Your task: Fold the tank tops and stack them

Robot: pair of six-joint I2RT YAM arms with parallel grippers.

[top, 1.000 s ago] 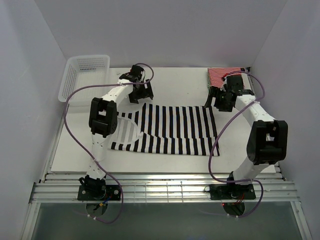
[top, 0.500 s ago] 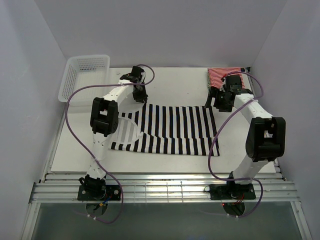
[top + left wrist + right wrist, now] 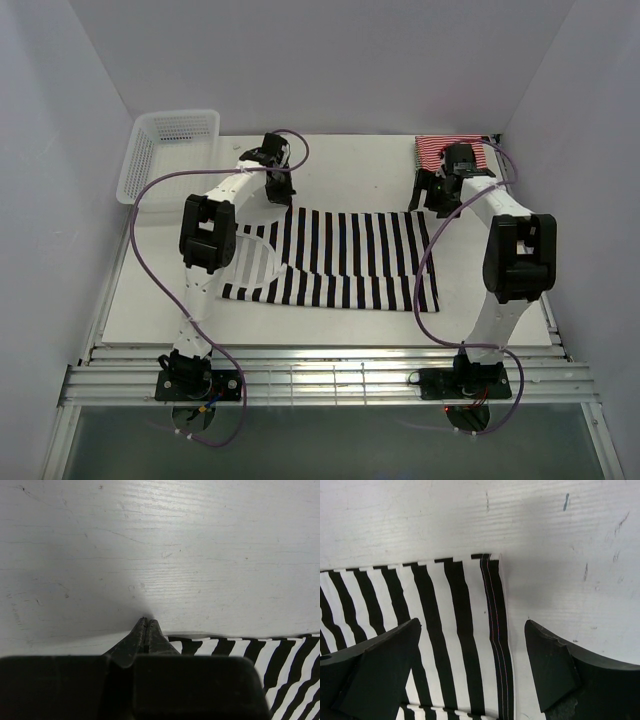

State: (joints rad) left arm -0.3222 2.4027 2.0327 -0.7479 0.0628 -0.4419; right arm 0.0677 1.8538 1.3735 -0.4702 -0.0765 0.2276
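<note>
Black-and-white tank top (image 3: 340, 255) is perhaps being missed by the pinched-shut left gripper (image 3: 145, 621); right gripper (image 3: 472, 630) is being held open.

Bright, soft light falls evenly from above on the white table (image 3: 330, 325). In the left wrist view a grey shadow spreads before the left gripper (image 3: 145, 621), whose dark body is blurred. The stripes of the black-and-white tank top (image 3: 445, 630) are sharp.

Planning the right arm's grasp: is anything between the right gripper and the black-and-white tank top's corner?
Nothing visible. The right gripper is open above the black-and-white tank top, its fingers straddling the cloth's right edge by the far corner; only bare table lies beside it.
</note>
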